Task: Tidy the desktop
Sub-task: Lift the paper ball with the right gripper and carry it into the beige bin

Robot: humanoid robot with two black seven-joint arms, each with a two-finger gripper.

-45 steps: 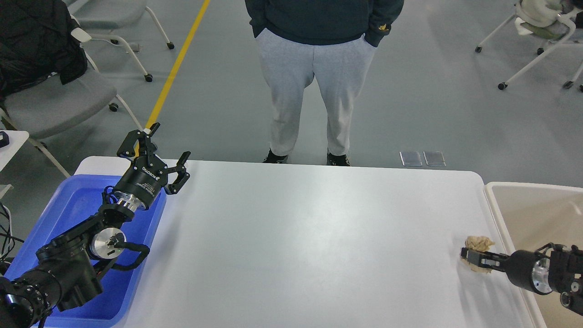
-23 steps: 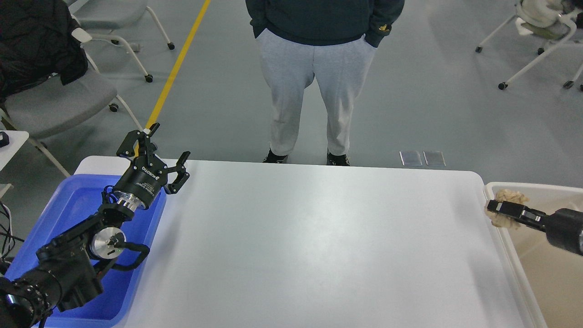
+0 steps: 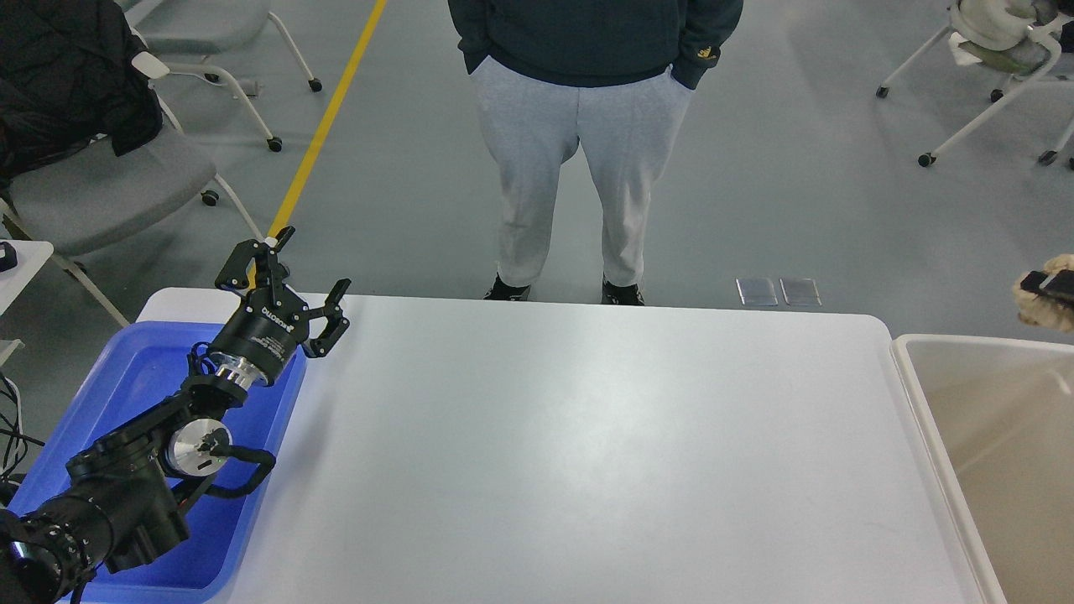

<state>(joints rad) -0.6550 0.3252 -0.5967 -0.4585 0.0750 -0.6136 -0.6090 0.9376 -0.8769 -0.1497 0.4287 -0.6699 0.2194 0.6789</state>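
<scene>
The white desktop (image 3: 579, 453) fills the middle of the head view and nothing lies on its surface. My left gripper (image 3: 289, 281) is open and empty, held above the far left corner of the desktop, over the blue tray's far edge. My right gripper (image 3: 1040, 283) shows only as its tip at the right edge of the view, raised above the beige bin's far edge. It is shut on a crumpled beige paper wad (image 3: 1040, 309). The rest of the right arm is out of view.
A blue plastic tray (image 3: 134, 394) sits at the desktop's left end under my left arm. A beige rectangular bin (image 3: 990, 419) stands off the right end. A person (image 3: 587, 143) stands just beyond the far edge. Wheeled chairs stand at far left and far right.
My right gripper has carried the paper wad from the desktop's right side up and right, over the bin and to the view's edge. The left arm has not moved.
</scene>
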